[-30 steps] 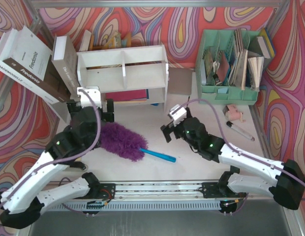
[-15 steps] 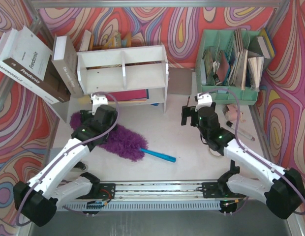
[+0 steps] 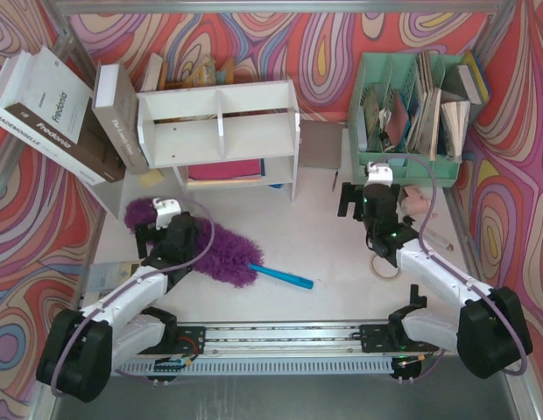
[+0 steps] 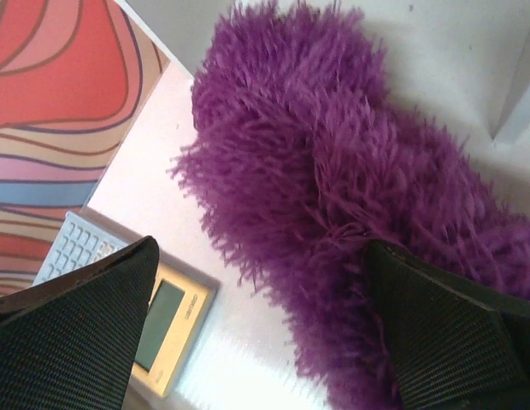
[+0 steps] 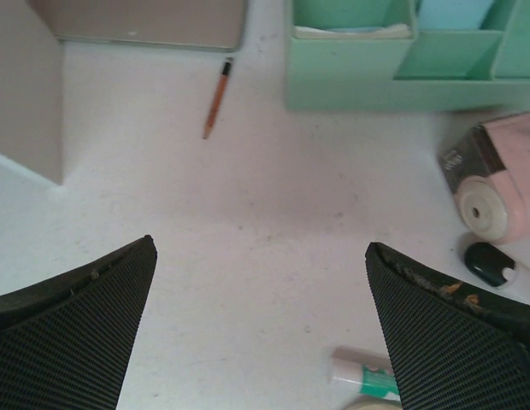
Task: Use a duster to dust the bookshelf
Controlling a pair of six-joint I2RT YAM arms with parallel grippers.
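Note:
The white two-tier bookshelf stands at the back left; one of its side panels shows in the right wrist view. The duster lies flat on the table in front of it, its fluffy purple head to the left and its blue handle pointing right. My left gripper hovers open over the left part of the head, one finger above the fluff and the other above a calculator. My right gripper hangs open over bare table, apart from the duster.
A calculator lies left of the duster. A mint-green organizer with papers stands at the back right. Around my right gripper lie a pencil, a pink object, a marker and a glue tube. Books lean at the far left.
My left gripper has drawn back from the shelf's foot to above the duster head. My right gripper has swung right and back toward the organizer. Both stayed open; the duster has not moved.

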